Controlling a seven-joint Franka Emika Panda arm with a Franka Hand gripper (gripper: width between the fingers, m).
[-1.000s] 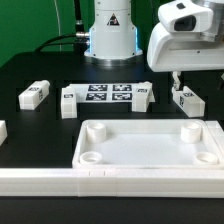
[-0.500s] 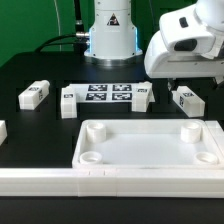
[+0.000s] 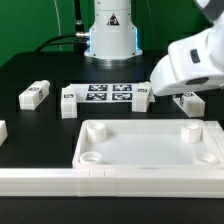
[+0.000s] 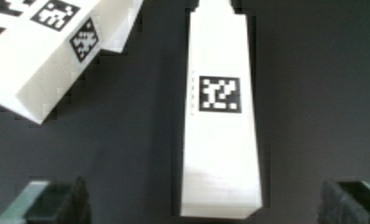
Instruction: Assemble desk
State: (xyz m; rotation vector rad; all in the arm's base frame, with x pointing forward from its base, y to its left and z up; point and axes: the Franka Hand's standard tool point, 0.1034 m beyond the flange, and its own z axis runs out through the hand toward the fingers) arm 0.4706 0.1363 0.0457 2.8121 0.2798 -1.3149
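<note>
Wide-open claw (image 4: 203,203) holds nothing. One leg (image 4: 221,110) lies on the table (image 4: 146,150) directly beneath it, between the two fingers (image 4: 54,200), touching neither. Its long axis runs square across the closing line: fair for a pinch, I judge. The tabletop (image 3: 140,145) sits near the claw, toward the exterior camera; its four corner sockets (image 3: 92,130) hold nothing.

The arm's wrist housing (image 3: 190,62) hides only the far end of the tagged leg (image 3: 190,101) on the exterior view's right, and that view's left edge crops a second leg (image 3: 2,131).
</note>
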